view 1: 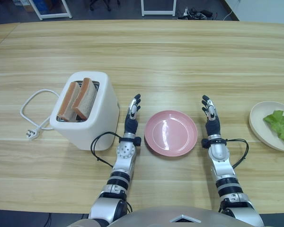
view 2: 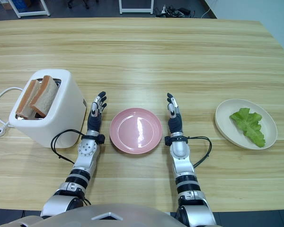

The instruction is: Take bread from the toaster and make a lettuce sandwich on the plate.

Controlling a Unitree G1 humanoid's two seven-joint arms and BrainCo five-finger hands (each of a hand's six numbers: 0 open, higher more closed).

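With both hands flat and empty, the left hand [view 1: 132, 118] and right hand [view 1: 211, 120] flanking the pink plate [view 1: 171, 133], the bread [view 1: 78, 99] in the toaster [view 1: 87, 109] at far left could tip the light toaster if pulled sideways.

The left hand [view 1: 131, 116] and right hand [view 1: 210, 118] stretch forward over the tabletop [view 1: 180, 61], fingers straight, with the pink plate [view 1: 171, 133] between them. Just left of the left hand stands the toaster [view 1: 92, 123] holding two bread slices [view 1: 79, 100]. Lettuce [view 1: 281, 125] on a cream dish [view 1: 258, 124] lies well right of the right hand.
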